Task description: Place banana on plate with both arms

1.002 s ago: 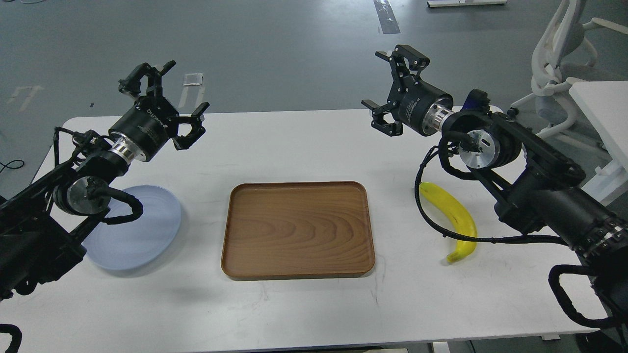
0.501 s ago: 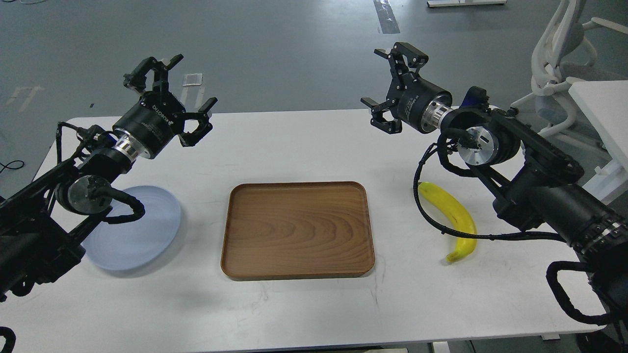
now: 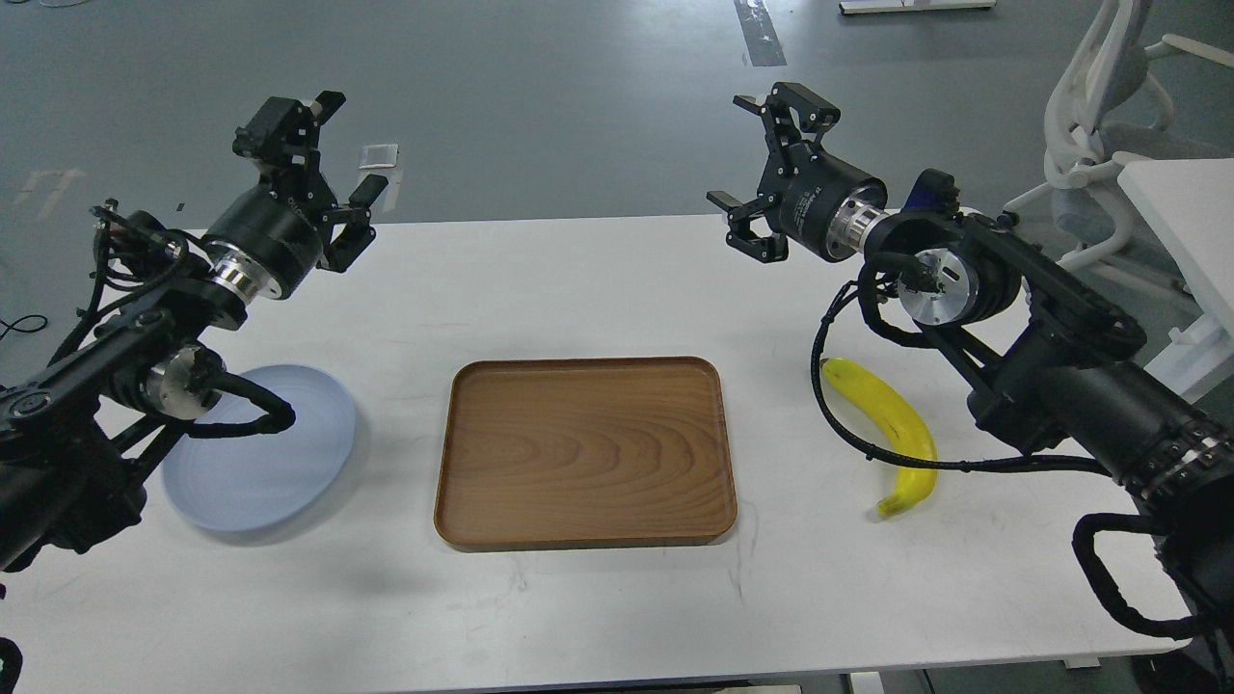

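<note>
The yellow banana [image 3: 895, 431] lies on the white table at the right, partly crossed by a black cable of my right arm. The pale blue-grey plate [image 3: 275, 453] sits on the table at the left, its left part hidden by my left arm. My left gripper [image 3: 323, 159] is open and empty, raised over the table's far left edge, well above and behind the plate. My right gripper [image 3: 762, 169] is open and empty, raised over the table's far edge, up and to the left of the banana.
A rectangular brown wooden tray [image 3: 585, 451] lies in the middle of the table [image 3: 598, 280], between plate and banana. A white office chair [image 3: 1099, 106] and another white table [image 3: 1186, 222] stand at the right, beyond the table edge.
My left gripper has risen. My right gripper has shifted only slightly. Banana, plate and tray have not moved.
</note>
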Controlling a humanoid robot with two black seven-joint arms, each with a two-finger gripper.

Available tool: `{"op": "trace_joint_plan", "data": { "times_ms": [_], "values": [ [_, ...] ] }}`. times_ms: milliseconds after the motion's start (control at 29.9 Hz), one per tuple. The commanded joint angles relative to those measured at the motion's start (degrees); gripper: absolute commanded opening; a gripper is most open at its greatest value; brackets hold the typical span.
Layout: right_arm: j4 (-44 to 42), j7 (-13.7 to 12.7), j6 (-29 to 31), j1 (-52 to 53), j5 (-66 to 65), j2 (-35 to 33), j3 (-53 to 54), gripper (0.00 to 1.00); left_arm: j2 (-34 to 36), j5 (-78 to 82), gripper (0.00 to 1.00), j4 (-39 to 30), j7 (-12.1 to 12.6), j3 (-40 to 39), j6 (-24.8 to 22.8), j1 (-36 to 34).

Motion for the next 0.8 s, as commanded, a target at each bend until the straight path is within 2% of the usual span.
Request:
{"op": "trace_joint_plan", "data": {
  "times_ms": [0,33,100,234,367,601,768],
  "values": [
    [0.11,0.16,0.0,2.59,0.09,-0.09,0.69,1.0,3.22,7.38,0.98,-5.28,-0.82,0.65,4.18,0.96],
    [0.02,0.08,0.0,3.2,0.09,-0.09,0.86,1.0,3.83,7.64,0.98,-6.08,-0.55,1.26,4.18,1.14],
    [0.02,-0.27,0.0,5.49,0.09,0.0,0.69,1.0,8.12,8.08,0.98,-10.02,-0.29,8.0,4.53,1.67],
    [-0.24,-0.45,-0.09,7.43,0.09,0.0,0.07,1.0,12.89,9.66,0.98,-11.01,-0.37,13.74,5.58,1.32],
    [-0.24,-1.07,-0.18,7.87,0.09,0.0,-0.1,1.0,14.12,13.62,0.98,-7.41,-0.11,19.7,15.32,1.41],
    [-0.24,-0.98,-0.18,8.31,0.09,0.08,-0.02,1.0,18.25,13.62,0.98,-1.79,-0.37,23.59,19.21,1.67],
    [-0.24,-1.07,-0.27,9.45,0.09,0.52,-0.02,1.0,21.67,18.78,0.98,-1.25,-1.51,26.83,21.83,2.29]
  ]
}}
